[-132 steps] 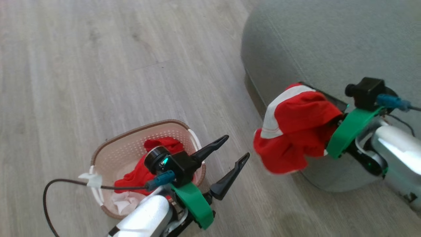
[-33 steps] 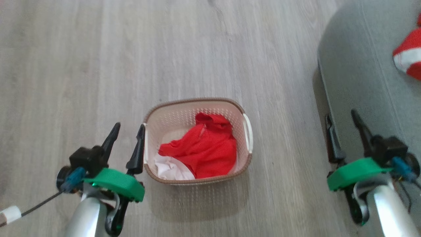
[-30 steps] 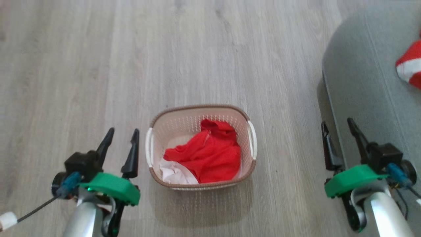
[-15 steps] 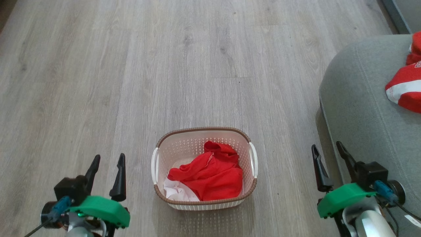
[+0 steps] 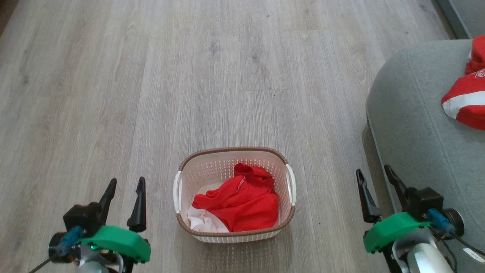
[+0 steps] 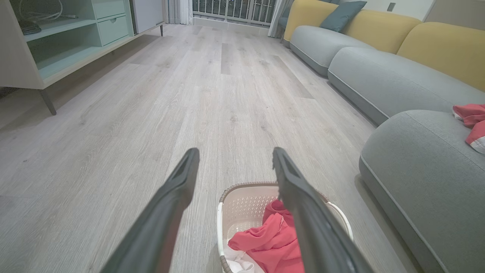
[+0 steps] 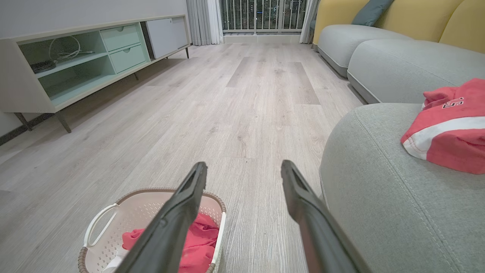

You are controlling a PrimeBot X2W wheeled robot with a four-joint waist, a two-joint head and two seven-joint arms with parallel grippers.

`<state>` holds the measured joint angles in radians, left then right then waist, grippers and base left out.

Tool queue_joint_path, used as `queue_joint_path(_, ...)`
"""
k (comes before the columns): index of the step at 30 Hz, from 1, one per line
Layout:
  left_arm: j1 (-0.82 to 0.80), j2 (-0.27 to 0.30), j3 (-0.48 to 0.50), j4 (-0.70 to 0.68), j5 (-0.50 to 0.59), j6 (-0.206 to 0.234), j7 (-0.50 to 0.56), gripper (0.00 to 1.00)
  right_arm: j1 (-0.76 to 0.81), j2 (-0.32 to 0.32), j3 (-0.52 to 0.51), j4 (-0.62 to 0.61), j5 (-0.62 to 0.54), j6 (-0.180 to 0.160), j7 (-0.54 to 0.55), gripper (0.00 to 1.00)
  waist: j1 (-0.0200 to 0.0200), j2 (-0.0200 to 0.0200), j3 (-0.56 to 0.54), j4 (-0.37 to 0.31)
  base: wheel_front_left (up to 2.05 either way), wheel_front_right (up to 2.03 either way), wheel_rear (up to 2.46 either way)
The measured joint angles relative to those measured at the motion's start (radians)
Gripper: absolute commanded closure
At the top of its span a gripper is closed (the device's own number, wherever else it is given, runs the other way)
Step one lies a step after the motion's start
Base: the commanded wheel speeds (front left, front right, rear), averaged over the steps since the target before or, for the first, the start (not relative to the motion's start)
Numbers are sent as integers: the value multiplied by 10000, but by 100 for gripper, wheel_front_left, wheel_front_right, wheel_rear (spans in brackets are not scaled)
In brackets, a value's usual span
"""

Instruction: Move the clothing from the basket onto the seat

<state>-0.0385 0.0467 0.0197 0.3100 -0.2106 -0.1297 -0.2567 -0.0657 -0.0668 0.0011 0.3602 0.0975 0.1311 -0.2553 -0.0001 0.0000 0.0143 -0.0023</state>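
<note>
Both my left gripper (image 5: 127, 180) and right gripper (image 5: 372, 169) stand wide, empty. The clothing (image 5: 238, 203) sits in the basket (image 5: 231, 149) between them; the seat (image 5: 409, 125) is beside the right one. I'd come down on the red bunch's crest and pinch deep.

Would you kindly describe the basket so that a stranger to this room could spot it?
On the pale wood floor, just left of the grey seat, stands the basket. It is cream with perforated sides, a brown rim and white handles, and holds crumpled red clothing; another red garment lies on the seat.
</note>
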Motion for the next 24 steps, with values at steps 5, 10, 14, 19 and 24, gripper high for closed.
queue_joint_path(5, 3, -2, -10, 0, -25, 0, 0, 0, 0, 6, -10, 0, -12, 0, 0, 0, 0, 0, 10, 3, 0, 0, 0)
queue_joint_path(10, 3, -2, -132, -10, -25, 0, 0, 0, -6, 8, -6, -31, -12, 0, 0, 0, 0, 0, 183, -18, 0, 0, 0)
queue_joint_path(14, -103, -2, -328, 2, -15, 0, 0, 0, -92, 8, -19, -199, -12, 0, 0, 0, 1, 0, 573, -66, 0, 0, 0)
queue_joint_path(19, -1153, -6, -920, 366, 326, 0, 0, 0, -708, -2, -163, -489, -10, 0, 0, 0, 1, 0, 1423, -190, 0, 0, 0)
queue_joint_path(24, -2847, -46, -1684, 1386, 930, 0, 0, 0, -1776, -19, -226, -941, 4, 0, 0, 0, 4, 0, 2550, -397, 0, 0, 0)
